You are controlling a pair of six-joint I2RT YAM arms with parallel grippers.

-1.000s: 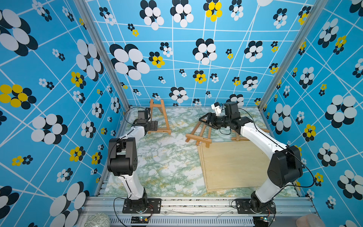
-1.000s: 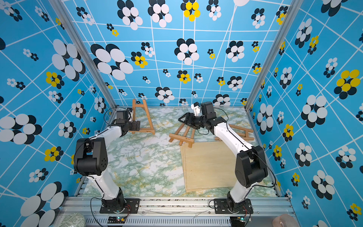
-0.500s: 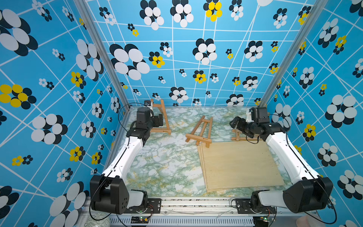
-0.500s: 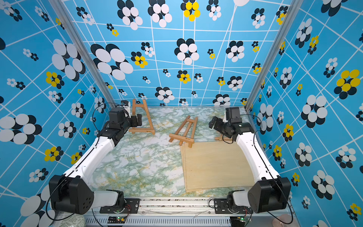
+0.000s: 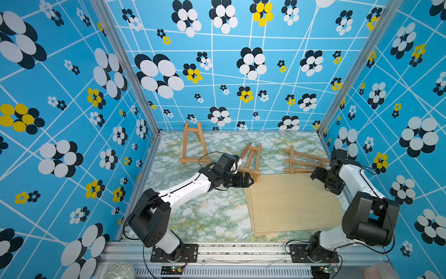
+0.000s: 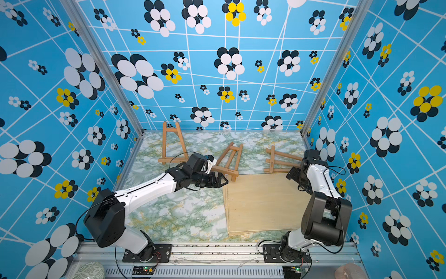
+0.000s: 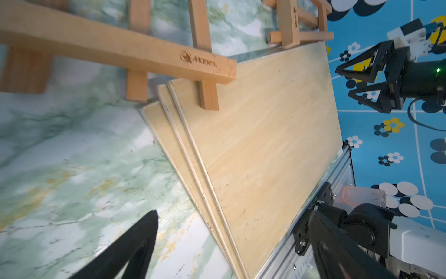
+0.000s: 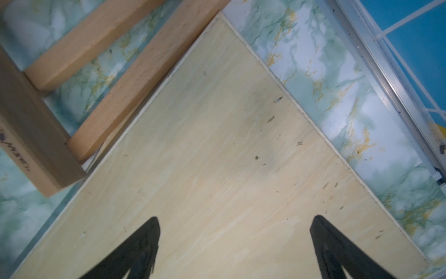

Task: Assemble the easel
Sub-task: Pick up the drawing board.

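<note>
Three wooden easels show in both top views. One easel (image 5: 193, 145) stands upright at the back left, a second easel (image 5: 251, 159) lies folded in the middle, and a third easel (image 5: 301, 160) lies flat at the right. My left gripper (image 5: 248, 181) is open and empty, low beside the middle easel's foot (image 7: 207, 96) and the far left corner of the plywood stack (image 7: 253, 145). My right gripper (image 5: 315, 175) is open and empty over the stack's far right corner (image 8: 217, 157), with the right easel's legs (image 8: 135, 72) just ahead of it.
The stack of thin plywood boards (image 5: 292, 203) lies on the marble-patterned table (image 5: 205, 212) at front right. Patterned blue walls enclose three sides. An aluminium rail (image 5: 241, 248) runs along the front edge with both arm bases on it.
My left arm swung from the standing easel at the back left to the middle easel's foot. My right arm drew back from the middle easel to the right side.
</note>
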